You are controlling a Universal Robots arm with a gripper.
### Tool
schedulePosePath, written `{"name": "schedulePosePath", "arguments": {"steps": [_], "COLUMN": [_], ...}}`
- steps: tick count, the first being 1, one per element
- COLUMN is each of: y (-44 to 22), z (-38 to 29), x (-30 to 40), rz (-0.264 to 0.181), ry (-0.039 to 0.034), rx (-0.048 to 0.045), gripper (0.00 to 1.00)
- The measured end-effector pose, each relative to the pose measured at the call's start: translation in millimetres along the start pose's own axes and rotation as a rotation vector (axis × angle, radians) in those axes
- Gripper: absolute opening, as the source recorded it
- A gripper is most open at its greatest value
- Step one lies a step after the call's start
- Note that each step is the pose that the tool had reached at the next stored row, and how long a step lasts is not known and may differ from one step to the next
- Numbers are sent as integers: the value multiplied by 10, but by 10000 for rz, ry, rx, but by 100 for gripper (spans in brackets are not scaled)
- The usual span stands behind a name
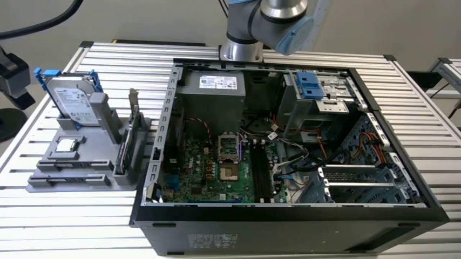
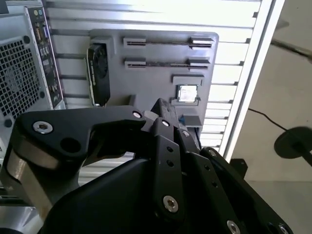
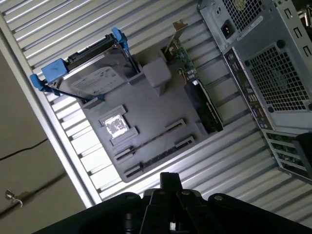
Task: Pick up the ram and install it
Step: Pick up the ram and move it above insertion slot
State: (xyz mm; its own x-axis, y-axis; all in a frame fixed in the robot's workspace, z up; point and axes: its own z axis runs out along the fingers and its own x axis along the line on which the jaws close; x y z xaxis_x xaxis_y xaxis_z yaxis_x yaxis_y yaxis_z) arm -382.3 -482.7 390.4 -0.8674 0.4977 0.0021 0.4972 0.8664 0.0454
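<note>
silver arm (image 1: 245, 32), pale blue joint cap (image 1: 301, 31); black end effector (image 2: 163, 117) linkages, silver screws (image 2: 169, 204).

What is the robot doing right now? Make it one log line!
task: ram not yet picked up | ram: on edge in gray holder | gripper: apart from ram

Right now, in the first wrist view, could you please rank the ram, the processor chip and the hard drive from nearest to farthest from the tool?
From the tool:
1. ram, in a slot by the gray holder's near edge.
2. processor chip, in its pocket mid-holder.
3. hard drive, propped at the holder's far end.
</note>
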Motion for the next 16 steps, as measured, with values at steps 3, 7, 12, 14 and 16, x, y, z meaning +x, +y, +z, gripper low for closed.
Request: {"name": "schedulePosePath", "arguments": {"steps": [3,7,12,14,16], "y": [0,-1,-1,-1,-2], "z": [0,0,1,1,0], "x": [1,1,2,2,3], "rz": [317,743,1256,1457,1666], "ry": [-13,-31,-52,-61,-69], "rx": [0,-1,-1,0,0], "gripper": [0,0,0,0,0]}}
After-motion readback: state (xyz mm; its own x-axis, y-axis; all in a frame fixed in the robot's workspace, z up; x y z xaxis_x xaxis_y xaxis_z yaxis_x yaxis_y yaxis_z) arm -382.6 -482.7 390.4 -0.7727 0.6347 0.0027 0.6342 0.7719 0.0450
